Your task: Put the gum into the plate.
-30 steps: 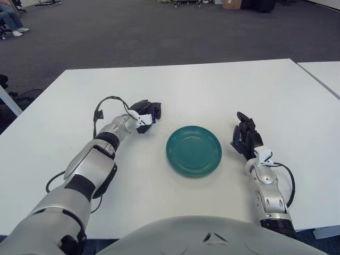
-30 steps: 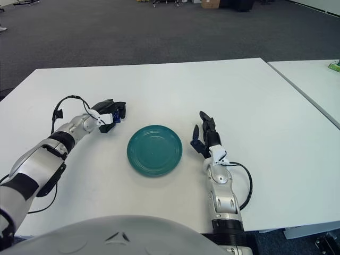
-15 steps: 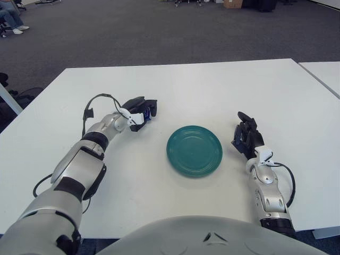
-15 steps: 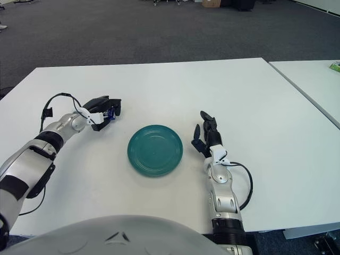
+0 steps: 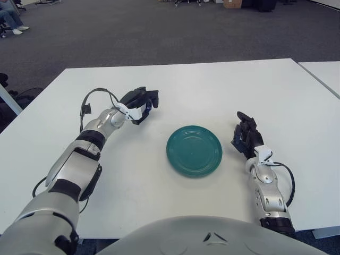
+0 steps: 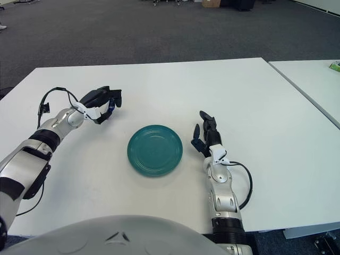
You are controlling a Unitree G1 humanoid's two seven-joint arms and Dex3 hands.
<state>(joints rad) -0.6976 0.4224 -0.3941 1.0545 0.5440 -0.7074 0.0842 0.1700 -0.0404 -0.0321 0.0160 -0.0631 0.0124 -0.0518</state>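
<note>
The gum (image 5: 148,106) is a small blue piece, only partly visible between the fingers of my left hand (image 5: 141,100). That hand is curled shut on it and holds it a little above the white table (image 5: 212,85), to the left of and behind the plate. The teal round plate (image 5: 194,150) lies empty near the table's middle front. My right hand (image 5: 245,136) rests on the table just right of the plate, fingers relaxed and holding nothing.
A second white table (image 5: 325,73) stands close at the right, with a small green object (image 6: 334,66) on it. Grey carpet lies beyond the far edge. A black cable (image 5: 91,99) loops off my left wrist.
My left hand has moved left and farther from me with the gum, away from the plate, and risen off the table. The right hand has not moved.
</note>
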